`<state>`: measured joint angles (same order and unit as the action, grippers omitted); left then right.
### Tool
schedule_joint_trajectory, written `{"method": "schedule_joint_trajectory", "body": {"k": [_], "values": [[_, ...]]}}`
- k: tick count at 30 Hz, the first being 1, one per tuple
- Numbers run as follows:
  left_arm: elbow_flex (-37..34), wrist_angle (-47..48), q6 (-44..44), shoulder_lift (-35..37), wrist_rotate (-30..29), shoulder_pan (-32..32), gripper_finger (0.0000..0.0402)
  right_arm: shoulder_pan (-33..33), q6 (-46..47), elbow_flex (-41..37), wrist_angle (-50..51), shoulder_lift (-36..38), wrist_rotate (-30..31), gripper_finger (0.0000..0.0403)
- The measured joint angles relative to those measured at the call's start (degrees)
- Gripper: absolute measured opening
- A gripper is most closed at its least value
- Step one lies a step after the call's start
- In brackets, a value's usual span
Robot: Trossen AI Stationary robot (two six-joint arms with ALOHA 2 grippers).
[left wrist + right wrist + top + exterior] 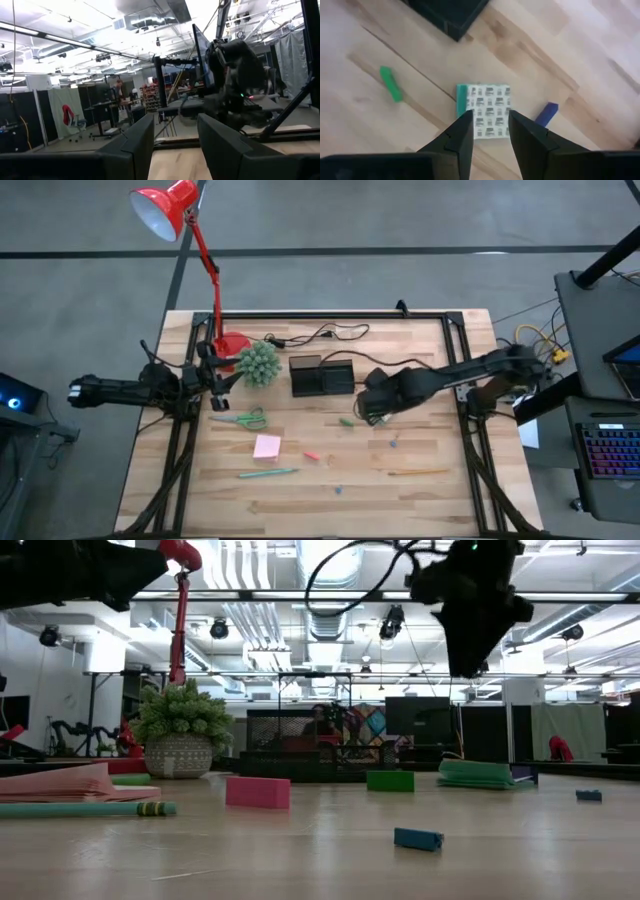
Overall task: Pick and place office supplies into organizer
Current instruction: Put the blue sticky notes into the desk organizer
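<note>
Your right gripper (489, 131) is hanging above the table just right of the organizer (322, 375), pointing down at the patterned block (485, 111). Its fingers (459, 137) are standing apart with a narrow gap, and the block is lying flat on the wood below them, not clamped. A green bit (391, 84) is lying near the block on one side, a blue bit (546, 114) just beside it on the other, and a corner of the organizer is showing beyond.

Your left gripper (174, 145) is waiting at the table's left edge, near the lamp base (230, 345) and the ball plant (259, 363), its fingers apart and holding nothing.

The rest is lying on the wood in front of the organizer: you are seeing the scissors (240, 420) at the left, the pink pad (266, 446) below them, the pen (268, 474) nearer the front edge, a red bit (311, 456) beside the pad, and the yellowish stick (418, 473) toward the right. The organizer is sitting mid-table, right of the plant.
</note>
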<state>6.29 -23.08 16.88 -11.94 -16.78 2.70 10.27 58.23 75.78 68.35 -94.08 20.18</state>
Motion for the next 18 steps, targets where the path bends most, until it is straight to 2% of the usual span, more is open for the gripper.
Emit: {"method": "schedule_joint_trajectory", "body": {"k": [8,11,18], "values": [[0.0,0.1,0.0,0.0,0.0,0.0,0.0139,0.2,-0.7,1.4,0.7,-9.1,-3.8,0.0120],[0.0,0.1,0.0,0.0,0.0,0.0,0.0139,0.2,-1.1,1.0,0.7,-11.5,-6.1,0.0136],[0.0,0.0,0.0,0.0,0.0,0.0,0.0139,0.2,0.1,0.9,-0.1,-14.5,-5.8,0.0176]]}}
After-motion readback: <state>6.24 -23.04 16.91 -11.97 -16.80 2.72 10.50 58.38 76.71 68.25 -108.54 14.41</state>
